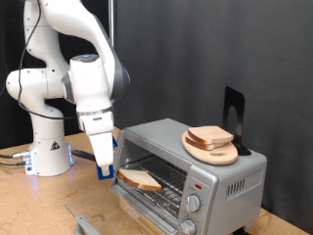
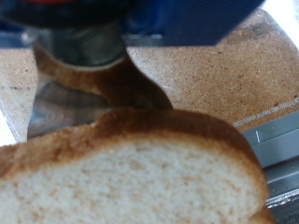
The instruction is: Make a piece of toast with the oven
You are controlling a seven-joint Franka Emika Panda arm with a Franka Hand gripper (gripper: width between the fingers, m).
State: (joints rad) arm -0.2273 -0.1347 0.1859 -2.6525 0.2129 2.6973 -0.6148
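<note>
While my gripper (image 1: 106,168) hangs at the open oven (image 1: 186,171), its fingers clamp a spatula carrying the piece of toast (image 1: 140,178), which juts toward four o'clock over the door.

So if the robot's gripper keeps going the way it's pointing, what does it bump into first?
Probably the piece of toast at the oven mouth. The gripper points down just beside it, and the wrist view shows bread filling the frame, though depth is unclear.
</note>
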